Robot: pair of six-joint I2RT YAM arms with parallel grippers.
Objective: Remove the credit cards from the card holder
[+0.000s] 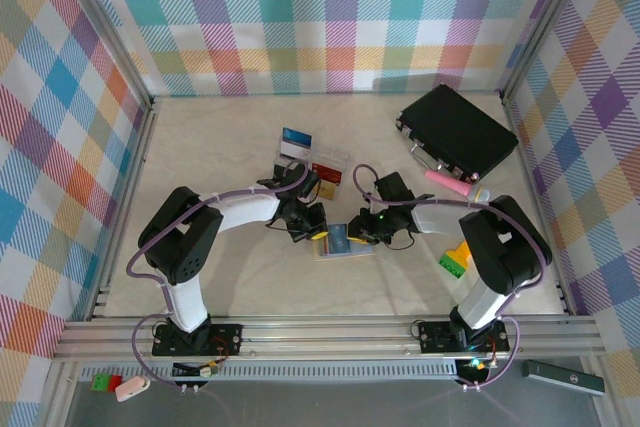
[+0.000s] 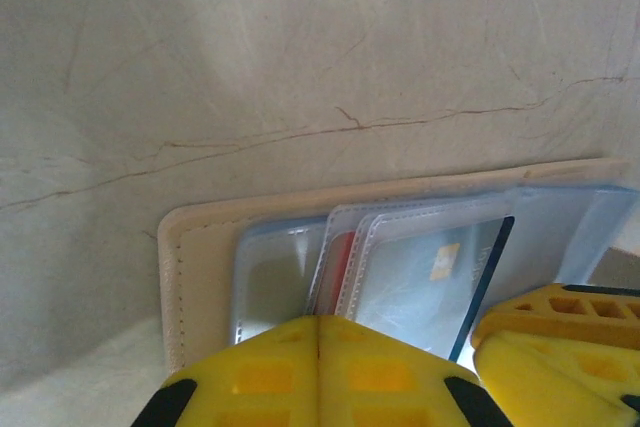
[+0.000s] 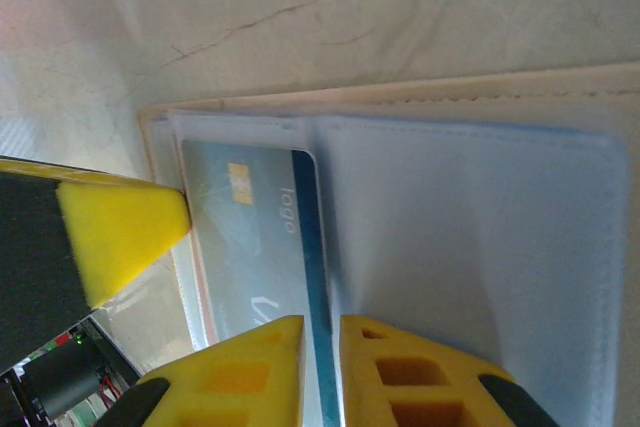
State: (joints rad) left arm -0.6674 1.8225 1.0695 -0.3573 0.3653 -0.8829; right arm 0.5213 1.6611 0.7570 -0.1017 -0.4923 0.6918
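Observation:
The card holder lies open on the table between my two grippers, a pale panel with clear sleeves. A blue-grey credit card with a gold chip and a dark blue edge sits in the top sleeve, and a red card edge shows in the sleeve beneath. My left gripper is shut, its yellow fingers meeting where the sleeve edges run in. My right gripper is closed to a narrow gap on the dark blue edge of the credit card, beside the holder's empty sleeve.
A black case lies at the back right. A clear tray holding cards stands just behind the left gripper. A pink pen-like thing and a yellow-green object lie near the right arm. Checked walls enclose the table.

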